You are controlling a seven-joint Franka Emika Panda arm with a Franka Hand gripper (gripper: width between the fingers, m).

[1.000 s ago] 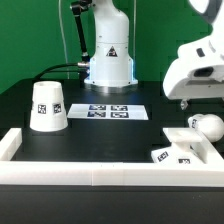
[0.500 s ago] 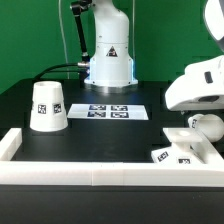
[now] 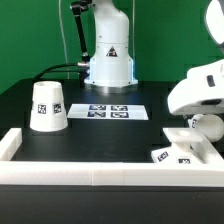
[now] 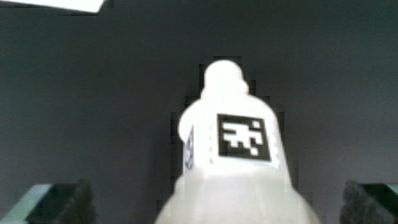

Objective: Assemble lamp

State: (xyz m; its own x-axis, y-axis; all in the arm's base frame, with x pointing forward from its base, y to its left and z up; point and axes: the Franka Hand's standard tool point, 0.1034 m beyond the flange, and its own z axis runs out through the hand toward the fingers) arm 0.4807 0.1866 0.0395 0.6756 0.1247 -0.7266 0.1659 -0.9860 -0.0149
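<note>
The small rounded white bulb (image 3: 210,126) lies at the exterior view's right, just behind the low angular base (image 3: 180,148). In the wrist view the bulb (image 4: 231,150) shows its tag and lies between my two fingers. My gripper (image 3: 203,118) hangs right over the bulb and partly hides it. In the wrist view my gripper (image 4: 217,205) is open, with one dark fingertip (image 4: 50,203) on each side of the bulb and a gap to it on both sides. The tapered shade (image 3: 47,106) stands alone at the exterior view's left.
The marker board (image 3: 108,112) lies flat in the middle of the black table. A white rail (image 3: 90,172) frames the front edge and both front corners. The arm's own base (image 3: 108,50) stands at the back with a cable running to the left.
My hand has come down over the bulb, so that it covers more of it. The shade, base and bulb have not moved.
</note>
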